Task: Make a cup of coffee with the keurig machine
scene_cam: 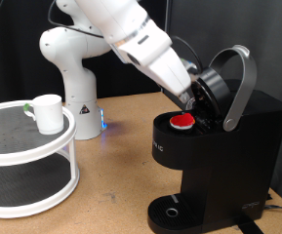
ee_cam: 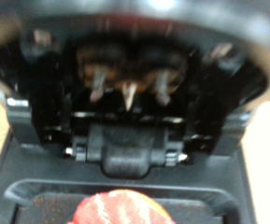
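Note:
The black keurig machine (scene_cam: 219,146) stands at the exterior view's right with its silver-grey lid handle (scene_cam: 243,83) raised and the lid open. A pod with a red top (scene_cam: 182,121) sits in the open chamber. My gripper (scene_cam: 189,97) is just above the pod, against the open lid; its fingers are hard to make out. The wrist view shows the lid's dark underside (ee_cam: 125,84) with its needle and the red pod top (ee_cam: 120,207); no fingers show there. The white cup (scene_cam: 48,113) stands on a round white tiered stand (scene_cam: 23,151) at the left, far from the gripper.
The white arm base (scene_cam: 70,88) stands behind the stand, with a blue light beside it. The machine's round drip tray (scene_cam: 170,212) at the base is bare. Brown tabletop lies between the stand and the machine.

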Motion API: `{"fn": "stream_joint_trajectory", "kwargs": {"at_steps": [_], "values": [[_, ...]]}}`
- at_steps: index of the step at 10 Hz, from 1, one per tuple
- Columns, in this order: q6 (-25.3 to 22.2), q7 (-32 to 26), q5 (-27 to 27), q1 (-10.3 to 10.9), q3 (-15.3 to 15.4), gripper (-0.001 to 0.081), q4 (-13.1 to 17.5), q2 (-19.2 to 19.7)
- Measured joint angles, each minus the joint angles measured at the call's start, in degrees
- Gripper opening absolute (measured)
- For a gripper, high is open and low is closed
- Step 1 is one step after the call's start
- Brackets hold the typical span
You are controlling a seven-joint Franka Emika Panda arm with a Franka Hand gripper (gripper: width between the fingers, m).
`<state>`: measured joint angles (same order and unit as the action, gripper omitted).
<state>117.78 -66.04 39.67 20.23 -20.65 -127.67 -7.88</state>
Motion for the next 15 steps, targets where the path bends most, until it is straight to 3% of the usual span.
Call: {"fn": "stream_joint_trajectory", "kwargs": {"at_steps": [3, 7, 9, 12, 15], "values": [[-3.0, 1.1, 0.4, -0.7, -1.4, 0.0800, 1.1, -3.9], [-9.0, 2.5, 0.4, -1.5, -3.3, 0.0800, 3.4, -6.1], [-7.8, 2.9, 2.5, -1.5, -3.3, 0.0800, 3.1, -6.0], [-5.2, 4.5, 14.0, -0.5, -2.5, 0.0800, 3.2, -6.0], [-2.8, 8.6, 15.9, 1.1, 1.0, 0.0800, 4.7, -5.6]]}}
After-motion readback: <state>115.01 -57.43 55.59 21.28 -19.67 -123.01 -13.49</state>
